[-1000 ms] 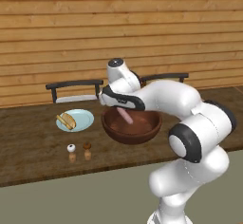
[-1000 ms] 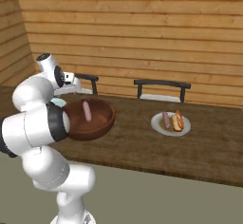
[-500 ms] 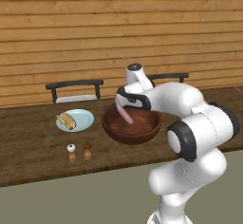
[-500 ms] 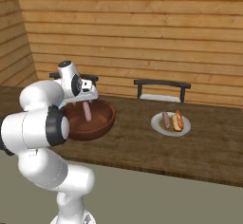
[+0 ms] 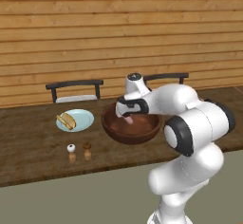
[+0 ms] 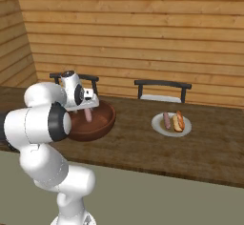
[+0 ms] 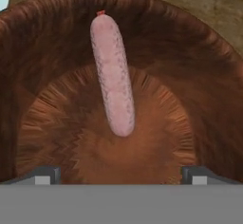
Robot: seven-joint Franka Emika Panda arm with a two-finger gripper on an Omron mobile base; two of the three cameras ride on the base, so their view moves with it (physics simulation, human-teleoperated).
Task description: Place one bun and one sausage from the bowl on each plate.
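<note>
gripper (image 7: pixel 118 175) hangs wide open over the wooden bowl (image 5: pixel 132 132), where one sausage (image 7: pixel 112 78) leans on the inner wall, with a bun-bearing plate (image 5: pixel 81 121), two small shakers (image 5: pixel 79 152) and dark chairs (image 5: pixel 75 89) near the bowl.
</note>
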